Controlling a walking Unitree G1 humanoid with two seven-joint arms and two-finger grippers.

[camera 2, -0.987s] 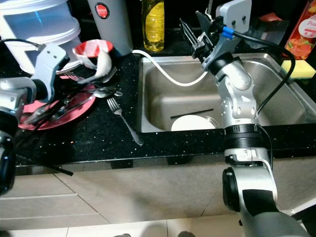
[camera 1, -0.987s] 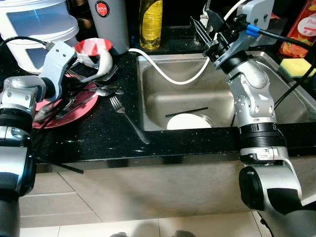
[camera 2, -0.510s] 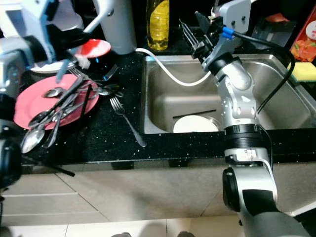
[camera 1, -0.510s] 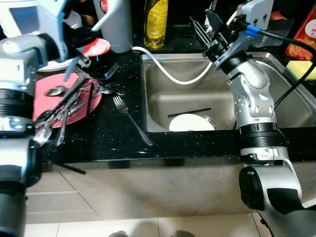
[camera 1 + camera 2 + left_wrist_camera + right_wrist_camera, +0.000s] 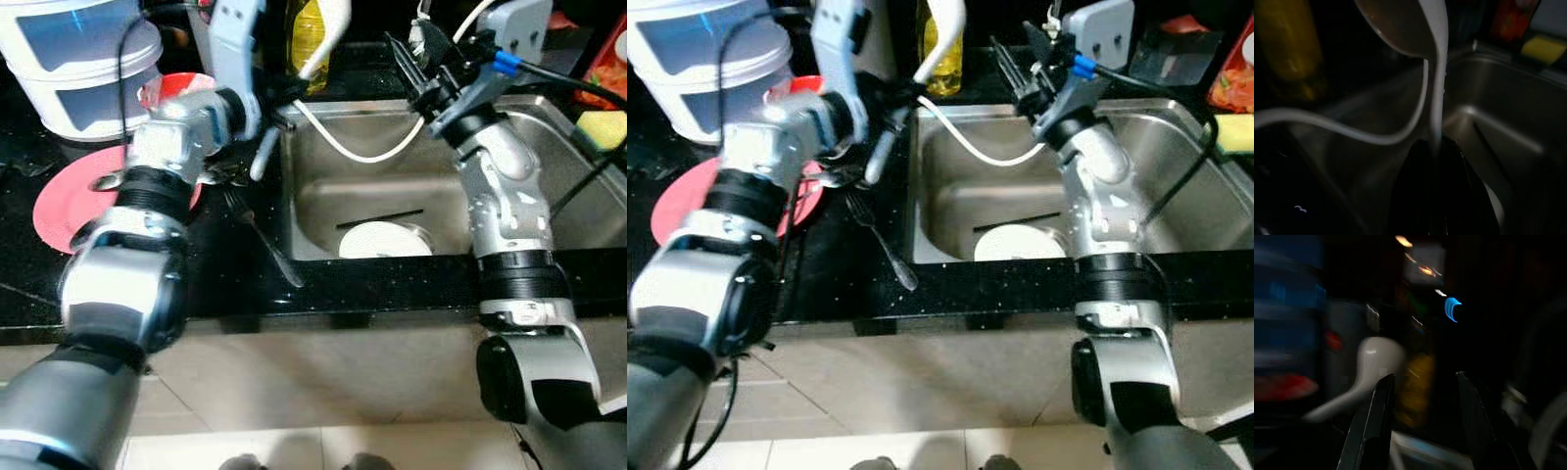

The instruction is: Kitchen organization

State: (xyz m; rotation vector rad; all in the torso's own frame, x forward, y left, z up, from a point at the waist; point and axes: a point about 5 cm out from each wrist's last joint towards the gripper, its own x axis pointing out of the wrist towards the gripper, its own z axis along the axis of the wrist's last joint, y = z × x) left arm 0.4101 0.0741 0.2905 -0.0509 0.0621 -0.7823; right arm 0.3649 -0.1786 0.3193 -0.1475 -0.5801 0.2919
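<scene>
We see a black speckled stone desk (image 5: 235, 284) around a grey steel sink (image 5: 549, 166). At far left stand a white plastic tub with a pale blue panel (image 5: 78, 54) and a flat pink-red plate (image 5: 69, 201). A white ladle-like spoon (image 5: 942, 34) crosses a yellow liquid bottle (image 5: 306, 39). A round white dish (image 5: 384, 240) lies in the sink; a yellow sponge (image 5: 600, 125) sits far right.
</scene>
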